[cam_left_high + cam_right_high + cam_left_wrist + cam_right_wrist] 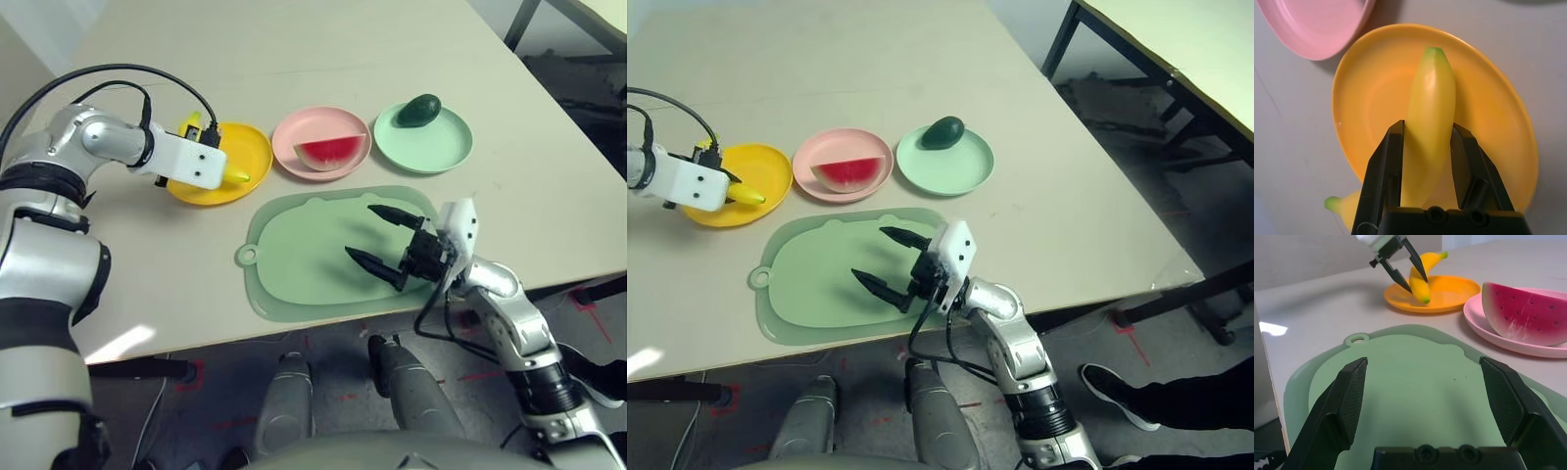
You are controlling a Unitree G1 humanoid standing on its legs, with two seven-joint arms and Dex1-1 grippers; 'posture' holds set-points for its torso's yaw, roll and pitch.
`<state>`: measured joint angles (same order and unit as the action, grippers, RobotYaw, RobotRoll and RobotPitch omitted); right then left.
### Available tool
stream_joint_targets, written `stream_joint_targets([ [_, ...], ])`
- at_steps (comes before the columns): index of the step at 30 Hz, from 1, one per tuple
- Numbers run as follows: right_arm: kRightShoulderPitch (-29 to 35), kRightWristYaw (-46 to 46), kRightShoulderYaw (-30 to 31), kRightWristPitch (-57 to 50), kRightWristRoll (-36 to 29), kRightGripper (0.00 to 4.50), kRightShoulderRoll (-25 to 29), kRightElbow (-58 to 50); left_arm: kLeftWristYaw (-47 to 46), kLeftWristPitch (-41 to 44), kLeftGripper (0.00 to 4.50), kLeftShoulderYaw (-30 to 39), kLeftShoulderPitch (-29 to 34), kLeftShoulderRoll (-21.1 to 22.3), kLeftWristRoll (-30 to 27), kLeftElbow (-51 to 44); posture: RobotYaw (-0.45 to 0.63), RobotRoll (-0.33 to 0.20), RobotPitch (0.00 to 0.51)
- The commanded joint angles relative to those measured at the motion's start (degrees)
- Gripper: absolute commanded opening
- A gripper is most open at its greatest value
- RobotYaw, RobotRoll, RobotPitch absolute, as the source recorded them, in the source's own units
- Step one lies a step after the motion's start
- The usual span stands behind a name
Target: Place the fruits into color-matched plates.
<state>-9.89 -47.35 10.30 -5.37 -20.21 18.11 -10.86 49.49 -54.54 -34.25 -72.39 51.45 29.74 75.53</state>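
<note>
My left gripper is shut on the yellow banana and holds it over the yellow plate. The banana's lower tip reaches down to the plate's surface. The red watermelon wedge lies in the pale pink plate. On the far rim of the mint green plate sits the dark green avocado. My right gripper stands open above the near right part of the green mat, nothing between its fingers.
The three plates form a row behind the large green mat, which lies near the table's front edge. Bare tabletop stretches beyond the plates. Another table stands off to the right, and a person's shoe rests on the floor.
</note>
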Motion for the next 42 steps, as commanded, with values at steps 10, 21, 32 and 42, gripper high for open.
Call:
stream_joint_targets([
  [10,0.44,0.15,1.2,-1.66,0.5,4.5,0.59,-0.57,-2.71,1.33,3.8,0.84,1.38,-0.55,5.63,1.65,-0.1,0.0,0.202],
  [21,-1.37,2.11,-3.73,-0.71,0.76,4.5,2.02,3.92,2.97,-2.17,4.46,7.28,0.41,0.16,-0.12,0.72,-0.1,0.0,0.213],
  [32,-7.3,12.16,-23.28,4.08,0.58,4.5,9.12,22.33,13.2,25.78,4.46,44.86,21.05,-1.47,-43.35,-20.56,-0.04,0.0,0.242],
  [42,-2.93,8.43,-28.36,14.28,0.87,4.5,11.88,34.58,-13.39,52.83,4.46,61.53,63.29,-11.38,-53.54,-68.02,0.08,0.0,0.262],
])
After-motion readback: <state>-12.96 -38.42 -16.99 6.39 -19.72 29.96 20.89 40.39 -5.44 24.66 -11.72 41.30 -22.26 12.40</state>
